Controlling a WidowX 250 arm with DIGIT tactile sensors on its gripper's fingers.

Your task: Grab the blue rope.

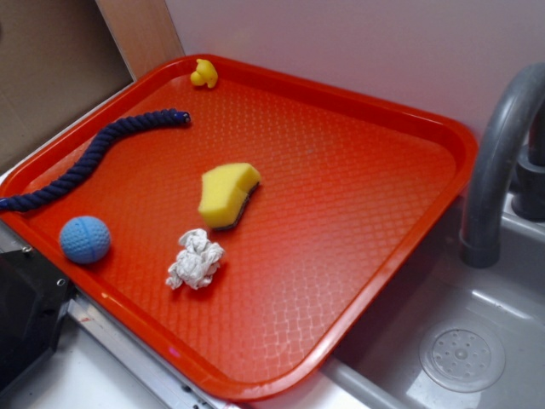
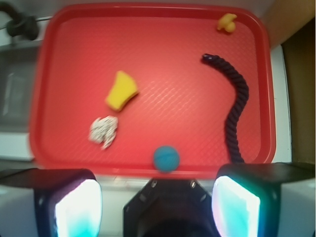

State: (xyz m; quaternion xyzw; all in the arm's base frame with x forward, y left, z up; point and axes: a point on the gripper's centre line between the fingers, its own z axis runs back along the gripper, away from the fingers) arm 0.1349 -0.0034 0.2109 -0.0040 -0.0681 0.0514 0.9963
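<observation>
The blue rope (image 1: 85, 166) is a dark navy twisted cord lying in a wavy line along the left side of the red tray (image 1: 358, 153). One end of it points toward the tray's far corner and the other runs off the left edge. In the wrist view the blue rope (image 2: 236, 106) curves down the right side of the tray (image 2: 163, 29), and its near end passes behind my right finger. My gripper (image 2: 157, 202) is open with nothing between its pads, held high above the tray's near rim. In the exterior view the gripper itself does not show.
On the tray lie a yellow sponge (image 1: 228, 194), a crumpled white paper (image 1: 196, 260), a light blue ball (image 1: 85, 239) and a small yellow duck (image 1: 204, 74). A grey faucet (image 1: 498, 162) and sink basin (image 1: 464, 354) stand to the right. A wall rises behind the tray.
</observation>
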